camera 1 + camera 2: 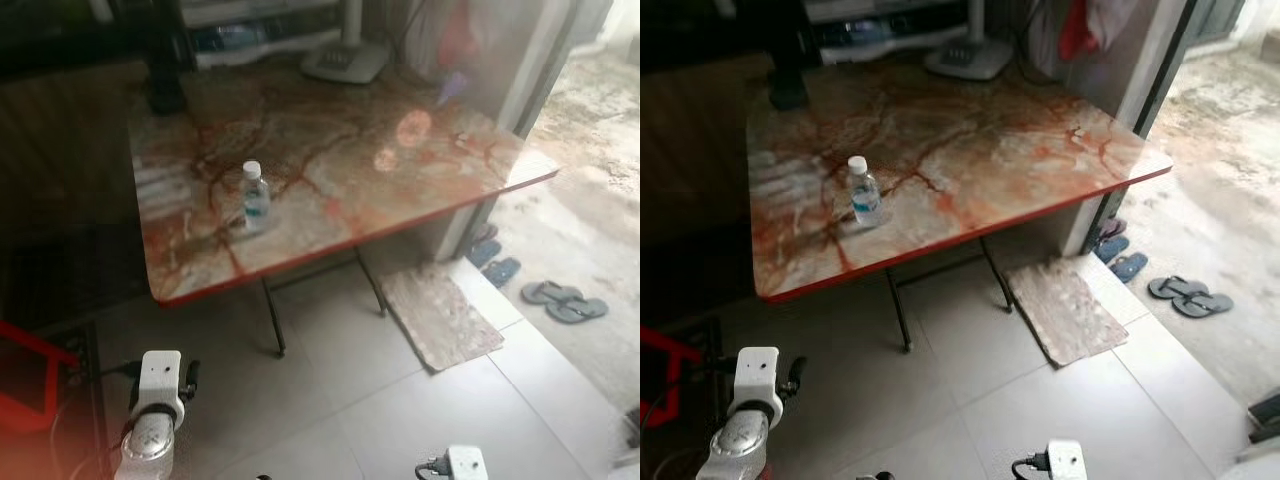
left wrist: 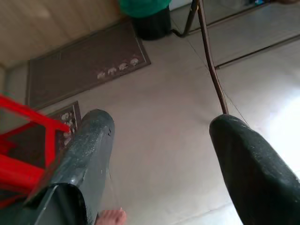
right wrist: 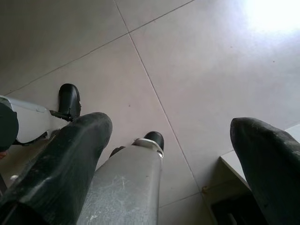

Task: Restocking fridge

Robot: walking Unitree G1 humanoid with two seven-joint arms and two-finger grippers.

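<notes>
Standing before the bench (image 1: 420, 190), a marble-patterned folding top on thin metal legs, with both arms hanging low over the tiled floor (image 1: 330, 390).

Landmark: water bottle (image 1: 255, 197).

- Left of and well below the bottle: red frame (image 1: 30, 365) at floor level; its make is unclear.
- Left tool (image 2: 159, 154): released, fingers spread wide, nothing between them, aimed at the floor. Moving while the robot closes in.
- Bottle: upright, white cap, blue label, standing alone near the front edge of the bench. Judged the item meant for the fridge; its place near the edge should allow a short reach.
- Behind the bottle, far side of the bench: white fan base (image 1: 345, 62).
- Right of the bottle, below the bench edge: small mat (image 1: 438, 315); further right, sandals (image 1: 562, 300) by the doorway.
- Right tool (image 3: 173, 159): released, empty, pointing at floor tiles.

Step judged: approach; grasp not yet begun. No fridge identified.
</notes>
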